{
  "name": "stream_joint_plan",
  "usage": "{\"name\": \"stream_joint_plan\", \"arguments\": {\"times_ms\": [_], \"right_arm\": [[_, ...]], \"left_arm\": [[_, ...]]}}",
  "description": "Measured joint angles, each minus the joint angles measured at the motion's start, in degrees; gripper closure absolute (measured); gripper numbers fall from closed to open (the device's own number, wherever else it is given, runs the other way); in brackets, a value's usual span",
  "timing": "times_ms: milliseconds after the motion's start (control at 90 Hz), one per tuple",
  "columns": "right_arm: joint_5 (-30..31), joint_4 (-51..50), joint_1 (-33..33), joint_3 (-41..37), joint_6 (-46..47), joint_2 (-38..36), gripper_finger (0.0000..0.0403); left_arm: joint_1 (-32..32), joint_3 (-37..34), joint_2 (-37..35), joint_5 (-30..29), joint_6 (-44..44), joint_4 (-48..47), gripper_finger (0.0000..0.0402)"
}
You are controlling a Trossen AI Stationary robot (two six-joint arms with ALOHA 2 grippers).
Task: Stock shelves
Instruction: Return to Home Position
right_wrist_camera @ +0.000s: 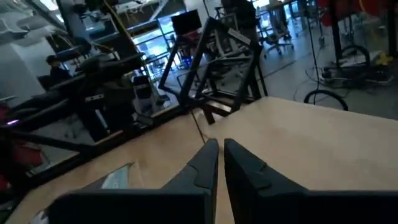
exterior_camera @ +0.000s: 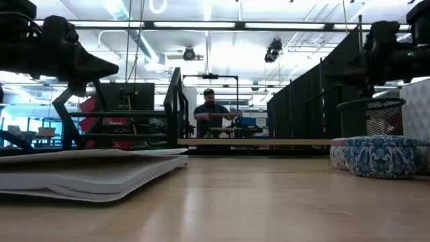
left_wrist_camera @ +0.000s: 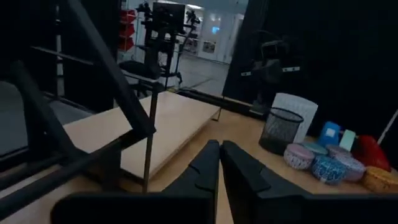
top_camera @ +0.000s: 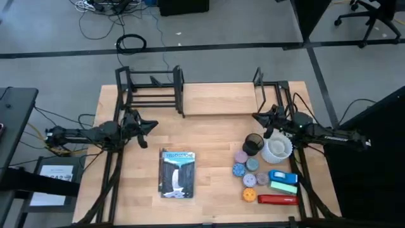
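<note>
**Tally on the table: mostly ones, plus a cluster of tins**

One set of shelves (top_camera: 218,99) is standing at the back, and at least two books are lying flat. One black mesh cup (top_camera: 253,143) and one white container (top_camera: 277,149) are sitting together. The round tins (top_camera: 241,156) are numbering five or six, with overlap blurring the count. One blue item (top_camera: 281,176), one green item (top_camera: 285,187) and one red item (top_camera: 277,199) are lying alongside.

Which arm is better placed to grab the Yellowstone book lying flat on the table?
Left, likely. The left end effector hovers nearer the book and the shelves' barred section; the right end effector sits by the mesh cup.
</note>
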Motion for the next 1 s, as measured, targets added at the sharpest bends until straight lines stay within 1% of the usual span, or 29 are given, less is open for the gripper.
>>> {"name": "stream_joint_plan", "arguments": {"times_ms": [311,556,722,789,1000], "right_arm": [[0.0,0.1,0.1,0.0,-0.1,0.0,0.04],[0.4,0.1,4.9,0.0,-0.1,-2.9,0.0399],[0.2,0.1,6.8,-0.1,-0.1,-6.1,0.0396],[0.3,1.6,7.2,-0.1,-0.1,-5.9,0.0396],[0.2,2.0,9.2,-0.1,-0.1,-5.9,0.0398]], "left_arm": [[0.0,0.0,0.0,-0.1,0.0,0.8,0.0402],[0.0,0.0,-0.8,0.0,0.0,1.1,0.0402],[0.0,0.0,-1.9,0.1,0.0,1.0,0.0402],[0.0,0.0,-2.4,0.0,0.0,1.2,0.0402],[0.0,0.0,-2.4,0.2,0.0,2.5,0.0402]]}}
